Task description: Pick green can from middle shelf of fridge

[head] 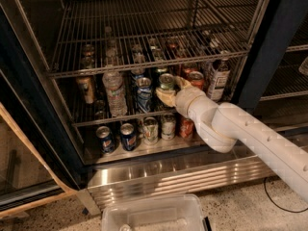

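Observation:
The green can (pixel 166 81), light green with a silver top, stands upright near the front of the middle shelf (pixel 91 121) of the fridge (pixel 272 37). My gripper (pixel 171 92) reaches in from the right on its white arm and is right at the can, against its front and right side. It hides the can's lower body. A blue-and-silver can (pixel 143 93) stands just left of the green can. A red can (pixel 196 79) stands just right of it, behind my wrist.
A clear water bottle (pixel 114 93) and a tan can (pixel 86 88) stand further left, a dark labelled bottle (pixel 219 78) to the right. The upper wire rack (pixel 144 47) hangs close above. Several cans (pixel 127 136) stand on the bottom shelf below. A plastic bin (pixel 154 214) sits before the ribbed base panel (pixel 192 174).

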{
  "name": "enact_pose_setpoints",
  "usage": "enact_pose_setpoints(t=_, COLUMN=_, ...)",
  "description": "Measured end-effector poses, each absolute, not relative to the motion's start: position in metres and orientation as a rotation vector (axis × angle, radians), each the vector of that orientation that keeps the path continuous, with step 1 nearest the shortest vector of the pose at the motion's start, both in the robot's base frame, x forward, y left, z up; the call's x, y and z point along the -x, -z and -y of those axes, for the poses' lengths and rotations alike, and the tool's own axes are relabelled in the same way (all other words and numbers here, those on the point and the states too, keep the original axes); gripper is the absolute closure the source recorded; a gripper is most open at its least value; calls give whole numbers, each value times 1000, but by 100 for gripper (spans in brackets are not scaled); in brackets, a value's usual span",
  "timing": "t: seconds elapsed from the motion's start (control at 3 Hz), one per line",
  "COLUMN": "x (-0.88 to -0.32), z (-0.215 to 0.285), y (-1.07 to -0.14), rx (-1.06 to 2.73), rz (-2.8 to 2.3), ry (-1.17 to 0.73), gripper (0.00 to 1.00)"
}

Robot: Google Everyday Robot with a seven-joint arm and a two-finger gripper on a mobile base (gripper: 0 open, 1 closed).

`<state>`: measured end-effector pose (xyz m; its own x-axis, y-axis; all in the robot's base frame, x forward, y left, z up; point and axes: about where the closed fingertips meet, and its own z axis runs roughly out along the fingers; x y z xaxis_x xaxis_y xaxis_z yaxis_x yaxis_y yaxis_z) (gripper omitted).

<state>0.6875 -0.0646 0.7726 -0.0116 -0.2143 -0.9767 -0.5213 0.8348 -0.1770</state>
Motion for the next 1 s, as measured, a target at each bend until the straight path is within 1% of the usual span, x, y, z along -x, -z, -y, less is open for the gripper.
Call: enact_pose_setpoints(t=1.0, x=-667, z=82, y=-792, rx=551, rz=-1577, ry=-238, gripper=100)
